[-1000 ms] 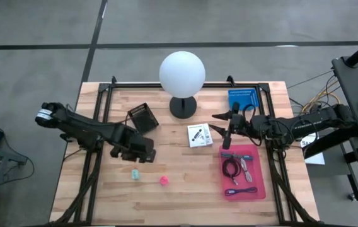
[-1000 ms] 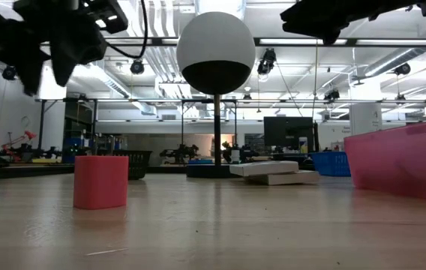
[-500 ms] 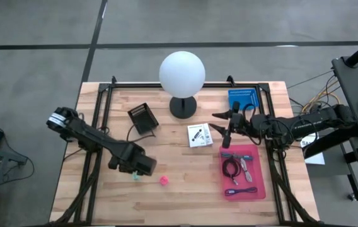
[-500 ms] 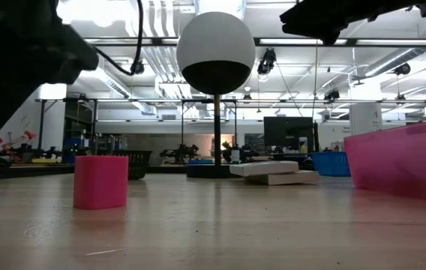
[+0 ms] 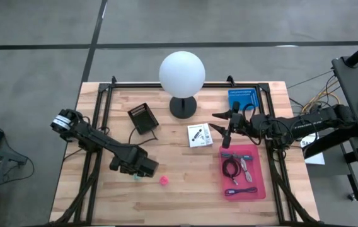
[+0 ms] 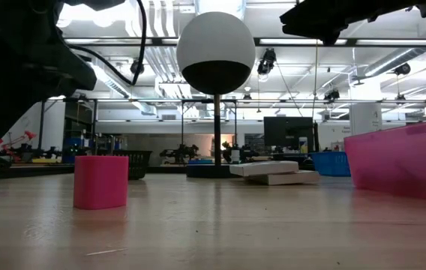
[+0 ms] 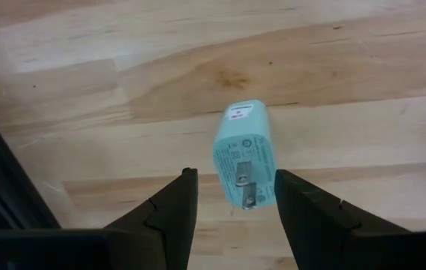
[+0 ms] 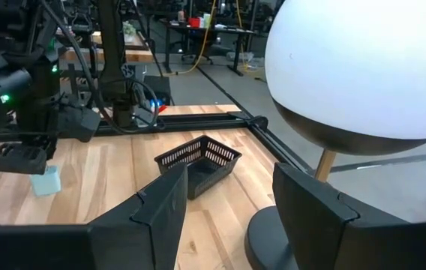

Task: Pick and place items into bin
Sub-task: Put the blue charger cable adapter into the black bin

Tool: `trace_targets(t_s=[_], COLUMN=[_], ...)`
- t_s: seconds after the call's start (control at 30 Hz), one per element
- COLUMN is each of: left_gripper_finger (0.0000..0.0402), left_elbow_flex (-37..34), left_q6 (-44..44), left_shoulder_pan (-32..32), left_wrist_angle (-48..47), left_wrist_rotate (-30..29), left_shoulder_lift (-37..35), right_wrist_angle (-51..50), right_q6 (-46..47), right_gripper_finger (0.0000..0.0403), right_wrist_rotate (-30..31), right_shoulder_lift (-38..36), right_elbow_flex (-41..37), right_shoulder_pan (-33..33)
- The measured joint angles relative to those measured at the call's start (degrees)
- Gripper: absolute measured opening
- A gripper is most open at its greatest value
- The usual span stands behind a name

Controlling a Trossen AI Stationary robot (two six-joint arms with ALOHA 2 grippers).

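- High view: I see the wooden table (image 5: 179, 189) with my two arms reaching in from either side, and the white globe lamp (image 5: 182, 74) at the far middle edge as the biggest thing on it.
- The pink bin (image 5: 243, 171) sits on the right side, already holding a dark coiled cable (image 5: 231, 168), a silvery metal piece (image 5: 246, 167) and a purple cord (image 5: 241, 190).
- My left gripper (image 5: 146, 169) is down low over the left-centre of the table, directly above the small teal charger block (image 7: 244, 154). In the left wrist view its fingers (image 7: 169, 214) stand apart on either side of the block without touching it, and nothing is gripped.
- That block stands upright on the wood, with the two metal prongs on its top face.
- My right gripper (image 5: 227, 128) hangs above the table just beyond the bin, fingers parted and empty.
- A black mesh basket (image 5: 142, 118) sits left of the lamp base; a blue basket (image 5: 243, 99) sits at the far right.
- The white printed card (image 5: 198, 135) lies flat between lamp and bin.
- The tiny pink block (image 5: 164, 180) rests just beside the left gripper, apart from it.
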Motion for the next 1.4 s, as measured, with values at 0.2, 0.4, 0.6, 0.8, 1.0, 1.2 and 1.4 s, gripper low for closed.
trace_targets(t_s=[0.2, 0.4, 0.6, 0.8, 1.0, 1.2, 1.4], left_gripper_finger=[0.0162, 0.0162, 0.0162, 0.0162, 0.0162, 0.0162, 0.0145], left_elbow_flex=[-0.4, -1.4, -3.8, -4.3, -4.4, -5.8, -9.7], left_q6=[0.0, 0.3, 0.3, 0.3, 4.7, 4.9, 5.0], left_shoulder_pan=[0.0, 0.0, 0.0, -0.1, -0.1, -0.1, -0.1], left_wrist_angle=[1.3, 2.3, 6.3, 8.4, 8.6, 9.7, 17.9], left_wrist_rotate=[-0.2, -0.5, -0.5, -0.5, -0.4, -0.3, 1.7], left_shoulder_lift=[0.0, 0.0, 0.0, 0.0, 0.0, 0.0, 0.0], right_wrist_angle=[0.0, 0.0, 0.0, 0.0, 0.0, 0.0, 0.0], right_q6=[-0.2, -1.1, -1.1, -1.1, -1.3, -1.3, -1.3], right_gripper_finger=[0.0185, 0.0185, 0.0185, 0.0185, 0.0185, 0.0185, 0.0185], right_wrist_rotate=[0.0, 0.0, 0.0, 0.0, 0.0, 0.0, 0.0], right_shoulder_lift=[0.0, 0.0, 0.0, 0.0, 0.0, 0.0, 0.0], right_elbow_flex=[0.0, 0.0, 0.0, 0.0, 0.0, 0.0, 0.0], right_shoulder_pan=[0.0, 0.0, 0.0, 0.0, 0.0, 0.0, 0.0])
